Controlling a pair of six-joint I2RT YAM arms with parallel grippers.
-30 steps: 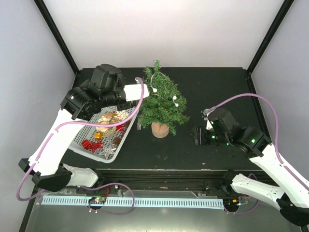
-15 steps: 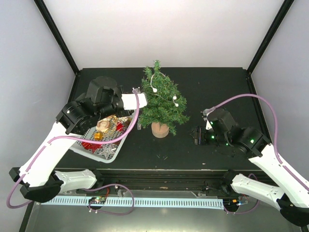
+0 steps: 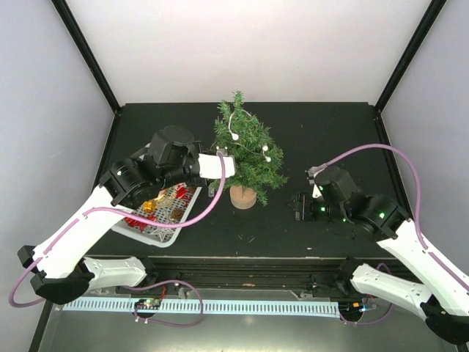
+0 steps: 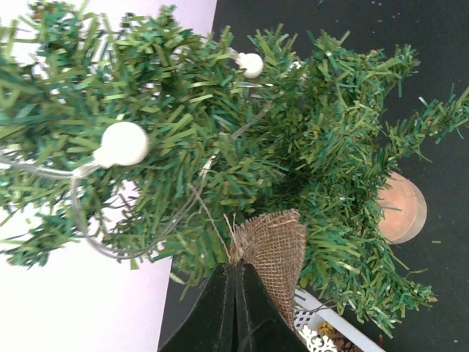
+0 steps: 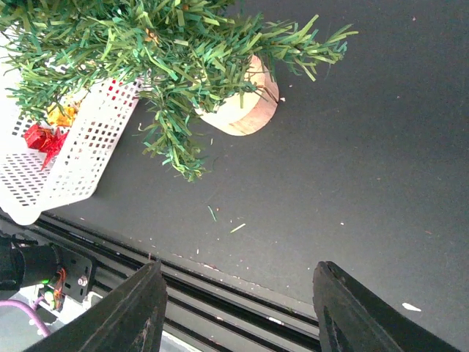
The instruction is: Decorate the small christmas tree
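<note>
The small christmas tree (image 3: 245,155) stood on its round wooden base (image 3: 242,196) mid-table (image 3: 330,132), a string of white beads (image 4: 121,143) looped through its branches. The left tool (image 4: 234,273), pressed together on a burlap scrap (image 4: 275,246), sat against the tree's left side. Just left of the tree, a white perforated basket (image 3: 163,236) held red, gold and snowflake ornaments (image 3: 165,202). The right tool (image 5: 238,273) hung spread, holding nothing, right of the tree.

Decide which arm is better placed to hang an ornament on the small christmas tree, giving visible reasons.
Left. The left gripper is shut on a burlap ornament at the branches of the small christmas tree; the right gripper stands open and empty beside the tree.
</note>
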